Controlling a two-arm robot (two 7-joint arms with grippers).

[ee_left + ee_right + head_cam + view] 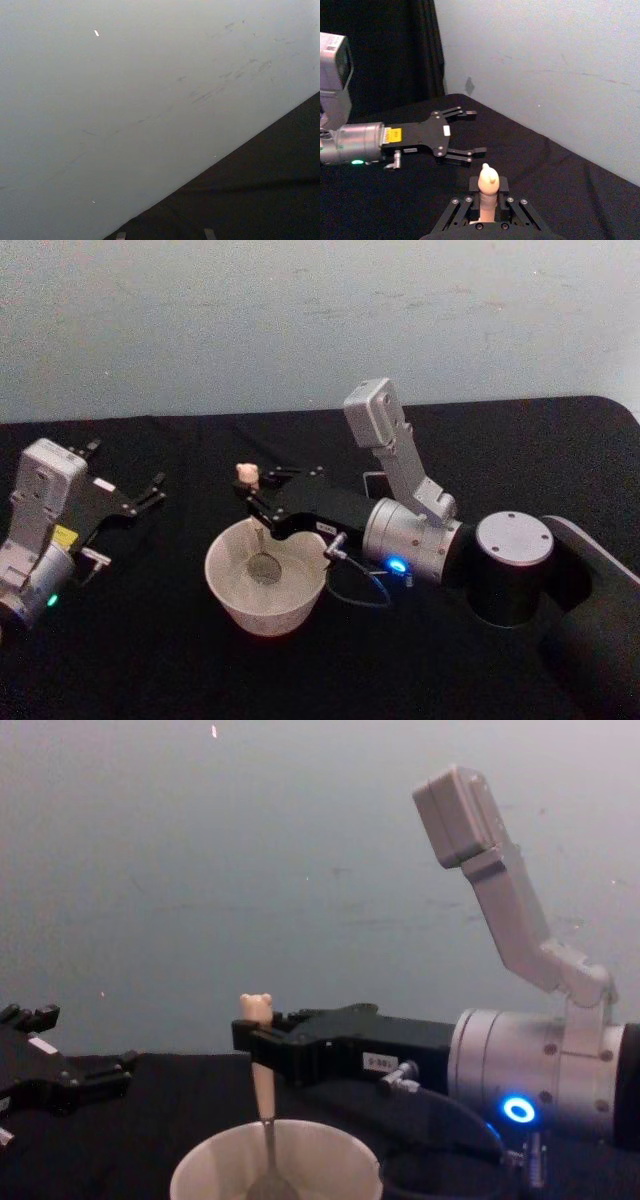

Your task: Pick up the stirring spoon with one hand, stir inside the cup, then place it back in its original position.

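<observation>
Your right hand point(252, 495) reaches in from right over black surface point(150, 660), clamped on stirring spoon point(263, 1085) handle just below bear head. Spoon upright, bowl low inside cup point(262, 618) at centre. Your left hand point(126, 468) at left, fingers spread wide, holding nothing, well apart from cup.

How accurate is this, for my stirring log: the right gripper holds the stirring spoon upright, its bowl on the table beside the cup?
Not quite. The right gripper does hold the stirring spoon upright, but its bowl is inside the cup, as the head view shows.
</observation>
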